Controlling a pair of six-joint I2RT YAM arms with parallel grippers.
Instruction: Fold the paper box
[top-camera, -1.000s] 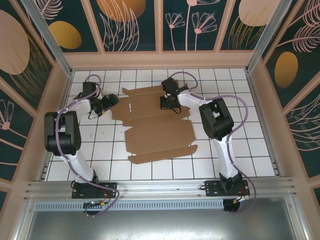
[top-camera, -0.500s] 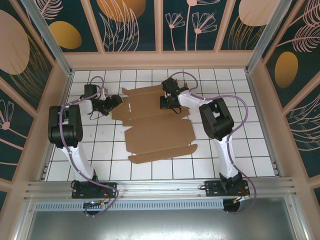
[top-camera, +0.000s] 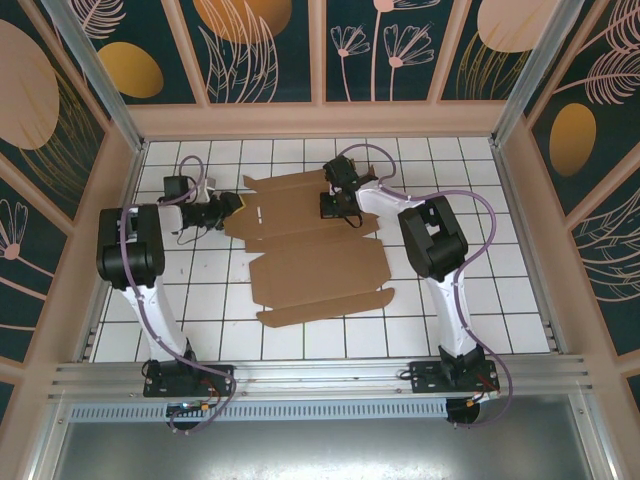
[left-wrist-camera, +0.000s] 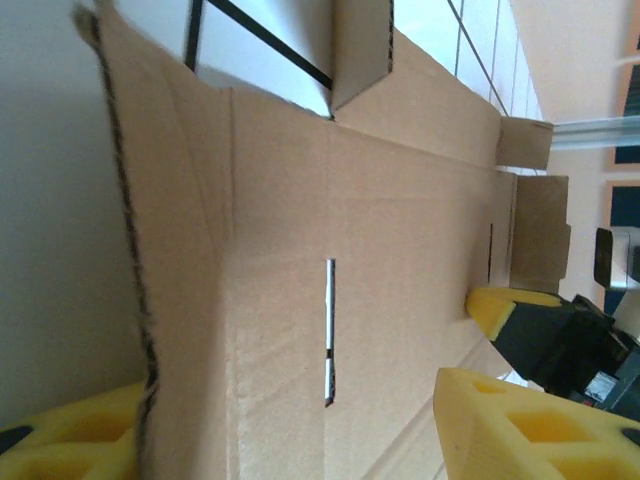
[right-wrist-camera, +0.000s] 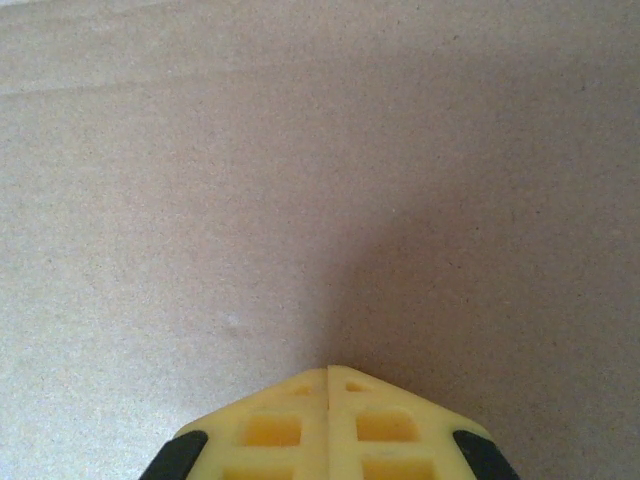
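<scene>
Closing in and narrowing, my left hand (top-camera: 228, 204) now straddles the left flap (left-wrist-camera: 180, 250) of the flat brown cardboard box (top-camera: 305, 245) on the bench (top-camera: 500, 290), jaws apart, while my closed right hand (top-camera: 335, 208) rests on its far panel, so I reckon folding starts.

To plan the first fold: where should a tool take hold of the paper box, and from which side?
The paper box by its left flap, from the left: that thin edge looks raised off the table; the main panels lie flat.

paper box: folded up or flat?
Spread flat: the paper box lies unfolded on the table, its panels and flaps splayed out.
</scene>
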